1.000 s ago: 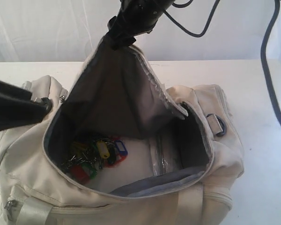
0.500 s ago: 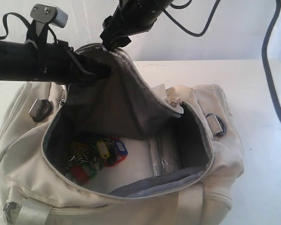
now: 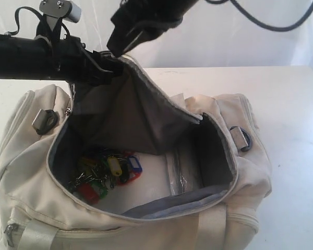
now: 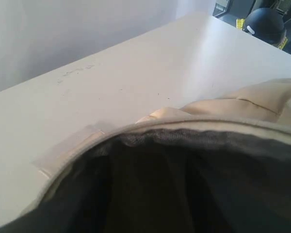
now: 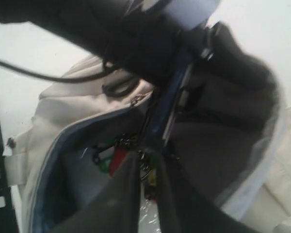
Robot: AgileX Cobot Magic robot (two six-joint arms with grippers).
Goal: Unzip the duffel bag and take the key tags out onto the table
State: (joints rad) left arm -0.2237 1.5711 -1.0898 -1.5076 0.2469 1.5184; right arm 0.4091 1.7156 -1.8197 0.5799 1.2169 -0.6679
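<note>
On the white table (image 3: 295, 104), before a white curtain (image 3: 224, 44), we find the left gripper (image 3: 108, 65) closing on the duffel bag (image 3: 21, 172) flap. The key tags (image 3: 107, 174) lie inside the bag, partly shadowed. The right gripper (image 3: 122, 44) hangs with fingers nearly shut, its arm cut off.

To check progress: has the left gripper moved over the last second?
Yes. The left gripper went up and right, from beside the strap ring on the duffel bag to its raised flap.

I see a pale curtain (image 3: 240, 47) along the far side of my white counter (image 3: 287, 104), softly lit; past one corner sits a dark round object (image 4: 266, 23).
</note>
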